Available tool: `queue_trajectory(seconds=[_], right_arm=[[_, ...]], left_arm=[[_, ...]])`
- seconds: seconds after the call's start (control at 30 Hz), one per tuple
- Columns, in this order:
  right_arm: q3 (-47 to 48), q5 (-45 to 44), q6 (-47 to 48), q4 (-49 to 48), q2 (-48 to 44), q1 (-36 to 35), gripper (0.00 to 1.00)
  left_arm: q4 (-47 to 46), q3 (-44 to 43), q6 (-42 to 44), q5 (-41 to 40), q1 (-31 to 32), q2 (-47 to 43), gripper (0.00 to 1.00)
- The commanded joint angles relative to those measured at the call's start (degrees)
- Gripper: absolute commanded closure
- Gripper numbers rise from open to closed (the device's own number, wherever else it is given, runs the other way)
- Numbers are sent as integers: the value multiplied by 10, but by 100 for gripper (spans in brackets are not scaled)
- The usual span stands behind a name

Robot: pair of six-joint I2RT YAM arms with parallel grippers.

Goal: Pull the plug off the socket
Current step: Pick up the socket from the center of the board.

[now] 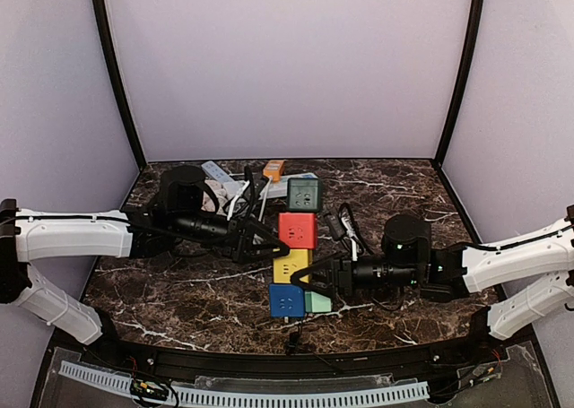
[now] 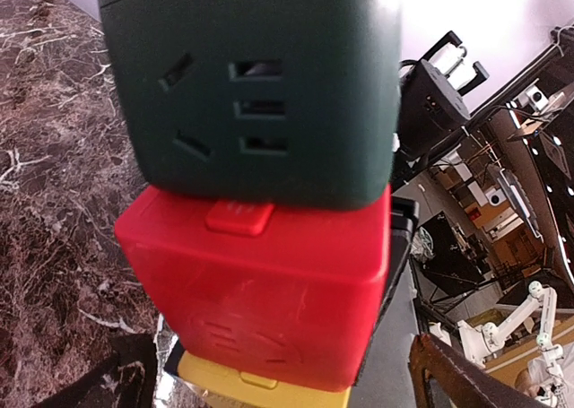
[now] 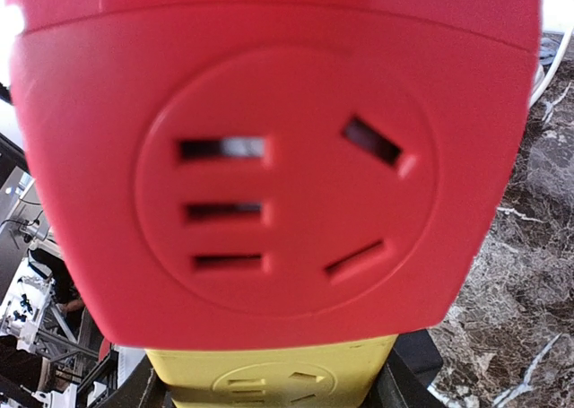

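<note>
Held up above the marble worktop (image 1: 179, 291) is a row of plug-in socket cubes running from its centre toward the near edge: dark green cube (image 1: 304, 194), red cube (image 1: 297, 230), yellow cube (image 1: 291, 266), blue cube (image 1: 287, 300). All four sit joined, so the pull appears not yet done; the red-yellow joint looks like the one to part. Right gripper (image 1: 321, 282): jaws half closed about the yellow cube, apparently clamping it. Left gripper (image 1: 262, 240): jaws spread wide just beside the red cube, holding nothing. Red cube: glossy, slots empty, small raised tab (image 2: 239, 218) against the green cube.

Dark marbled worktop (image 1: 179, 291), cluttered at the middle and back.
Socket cubes are held up above it in a touching row, back to front: green cube (image 1: 304, 194), red cube (image 1: 297, 230), yellow cube (image 1: 291, 266), blue cube (image 1: 287, 300). A pale green cube (image 1: 316, 301) sits just beside the blue. White power strip (image 1: 215, 170), orange adapter (image 1: 273, 169) and loose cables (image 1: 345, 221) lie farther back.
</note>
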State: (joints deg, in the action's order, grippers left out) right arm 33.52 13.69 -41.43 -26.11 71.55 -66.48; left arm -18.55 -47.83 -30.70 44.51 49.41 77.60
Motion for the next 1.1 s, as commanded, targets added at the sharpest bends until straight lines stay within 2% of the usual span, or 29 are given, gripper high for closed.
queue_trajectory(seconds=[0.0,0.2,0.37,0.43,0.6,0.77,0.83,0.9,0.97,1.03,1.07], right_arm=[[29,7,15,-91,-16,3,100],[41,53,21,-104,0,1,100],[43,53,23,-114,9,-1,100],[41,52,22,-119,7,-1,100],[40,50,22,-115,4,-1,100],[43,58,24,-113,3,-3,100],[43,57,24,-112,3,-3,100],[41,57,24,-113,3,-3,100],[39,55,24,-112,3,-4,100],[37,50,24,-111,1,-4,100],[36,48,26,-106,-1,-4,100]], left_arm=[[57,-7,35,-39,4,-14,1],[73,-7,35,-53,6,-19,1],[23,6,9,-6,17,-14,1],[-12,15,-8,20,25,-11,4],[-61,37,-38,36,35,-12,18],[-54,39,-40,27,44,-5,14],[-54,36,-41,27,47,-1,19],[-54,33,-43,30,49,6,31],[-54,31,-43,30,49,7,37],[-53,31,-43,31,48,9,51],[-52,29,-43,33,48,9,55]])
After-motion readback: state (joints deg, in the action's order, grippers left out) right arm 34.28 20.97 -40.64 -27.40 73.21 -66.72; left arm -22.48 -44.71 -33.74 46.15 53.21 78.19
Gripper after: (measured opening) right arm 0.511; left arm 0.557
